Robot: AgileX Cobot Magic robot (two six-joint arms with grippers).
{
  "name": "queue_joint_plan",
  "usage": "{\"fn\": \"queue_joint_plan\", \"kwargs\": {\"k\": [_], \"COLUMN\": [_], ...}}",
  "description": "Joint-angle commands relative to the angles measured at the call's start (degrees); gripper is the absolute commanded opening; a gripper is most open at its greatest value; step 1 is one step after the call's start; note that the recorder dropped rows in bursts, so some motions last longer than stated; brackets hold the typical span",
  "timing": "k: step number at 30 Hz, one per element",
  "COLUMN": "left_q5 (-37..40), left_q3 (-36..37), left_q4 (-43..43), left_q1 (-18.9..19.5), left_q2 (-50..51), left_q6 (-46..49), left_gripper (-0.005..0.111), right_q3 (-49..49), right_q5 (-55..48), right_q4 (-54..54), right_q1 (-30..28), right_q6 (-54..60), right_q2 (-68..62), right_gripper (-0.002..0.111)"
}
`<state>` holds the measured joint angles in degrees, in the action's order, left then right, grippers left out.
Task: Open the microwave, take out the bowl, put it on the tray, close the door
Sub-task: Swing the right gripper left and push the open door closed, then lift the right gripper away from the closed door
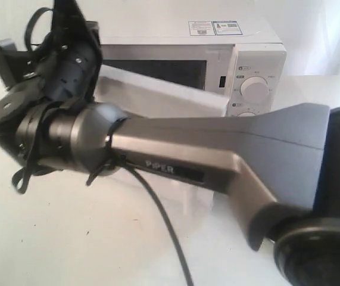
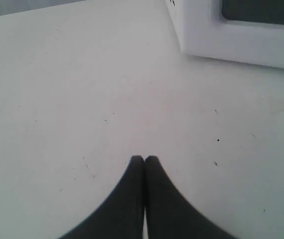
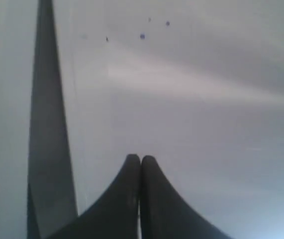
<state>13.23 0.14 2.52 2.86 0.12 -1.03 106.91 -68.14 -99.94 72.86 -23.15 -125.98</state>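
The white microwave point(image 1: 241, 53) stands at the back, its dark window point(image 1: 158, 70) and a dial point(image 1: 256, 87) showing above my right arm point(image 1: 217, 149). A white slanted panel point(image 1: 164, 95) below the window looks like the door; I cannot tell whether it is ajar. My right gripper point(image 3: 141, 159) is shut and empty, close to a pale surface with a dark strip point(image 3: 47, 124). My left gripper point(image 2: 144, 159) is also shut and empty, above the bare table point(image 2: 82, 99), short of the microwave's corner point(image 2: 191, 40). Bowl and tray are out of view.
The right arm crosses the whole exterior view from the right and ends in a dark wrist point(image 1: 68, 59) at the microwave's left end, hiding the table's middle. A black cable point(image 1: 164, 226) hangs below it. A dark bracket point(image 1: 0, 53) sits at the far left.
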Motion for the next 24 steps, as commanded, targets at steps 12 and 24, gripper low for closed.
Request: {"fn": "queue_joint_plan", "kwargs": {"k": [12,24], "left_q5": [0.10,0.10], "left_q3": [-0.14,-0.14], "left_q4": [-0.32,-0.32], "left_q1": [-0.24,-0.24], "left_q2": [-0.12,-0.12], "left_q6": [-0.20,-0.20], "left_gripper": [0.000,0.000], "right_q3": [0.00,-15.75], "right_q5": [-1.82,-1.82], "right_q4": [7.77,5.58], "right_q1": [-16.53,-15.35], "right_q6": [-4.52,-16.93], "right_q2": [1.67,14.25], "right_gripper": [0.000,0.000]}}
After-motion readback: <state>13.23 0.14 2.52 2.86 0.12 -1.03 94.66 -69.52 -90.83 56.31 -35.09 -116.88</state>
